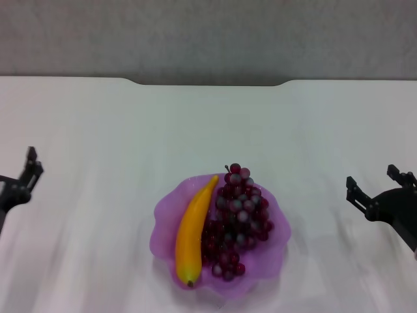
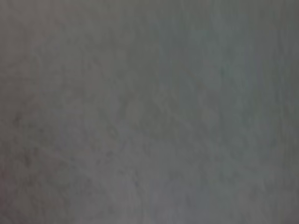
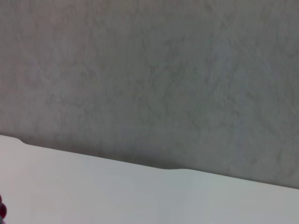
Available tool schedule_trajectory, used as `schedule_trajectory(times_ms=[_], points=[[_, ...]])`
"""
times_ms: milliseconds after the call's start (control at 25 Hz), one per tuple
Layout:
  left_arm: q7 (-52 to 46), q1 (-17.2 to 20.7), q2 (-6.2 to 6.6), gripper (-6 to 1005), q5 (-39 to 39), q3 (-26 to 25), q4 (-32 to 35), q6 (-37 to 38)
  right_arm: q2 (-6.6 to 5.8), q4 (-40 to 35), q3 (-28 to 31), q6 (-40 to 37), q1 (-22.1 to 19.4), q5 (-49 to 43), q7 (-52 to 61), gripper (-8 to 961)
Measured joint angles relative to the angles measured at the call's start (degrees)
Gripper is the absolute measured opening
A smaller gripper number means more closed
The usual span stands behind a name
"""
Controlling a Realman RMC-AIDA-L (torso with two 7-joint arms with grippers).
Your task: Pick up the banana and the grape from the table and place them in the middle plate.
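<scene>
Banana (image 1: 193, 229) and grape (image 1: 238, 222) lie side by side in the middle plate (image 1: 275, 244), the translucent purple dish with the scalloped rim that sits on the white table (image 1: 130, 143) near the robot's edge, roughly centred between the two arms. Seen from the head camera, the banana runs lengthwise along the dish's left half, its dark tip pointing toward the robot and resting near the rim, its other end reaching the far edge of the dish. The grape bunch fills the right half, touching the banana along its inner curve, with its short stem pointing away from the robot at the far side.

Both arms stand well apart from the dish. The left gripper (image 1: 30, 167) shows at the left border of the head view, empty; its fingers read as a single narrow dark shape, but they are parted. The right gripper (image 1: 373, 180) sits at the right border, its two fingers spread wide with bare table showing between them, holding nothing.

A grey wall (image 3: 149, 70) backs the table's far edge in the right wrist view, where a sliver of dark red grapes (image 3: 2, 207) shows at the border. The left wrist view gives only a plain grey surface.
</scene>
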Motion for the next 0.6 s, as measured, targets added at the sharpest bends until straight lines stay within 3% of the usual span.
schedule_trajectory(times_ms=[80,240,600], points=[[-10.97,-2.33,0.07,896,1.97,0.13,7.21,5.23,0.02,0.00,0.00,0.00,0.04,0.00,-0.01,894],[-23.25,-4.82,0.01,896,2.32,0.46,15.13,6.87,0.18,0.02,-0.15,-0.13,0.27,0.05,-0.15,894],[-26.69,-4.06,-0.21,896,2.00,0.67,16.15,6.73,0.27,-1.19,-0.02,-5.52,-0.44,0.47,-0.05,894]])
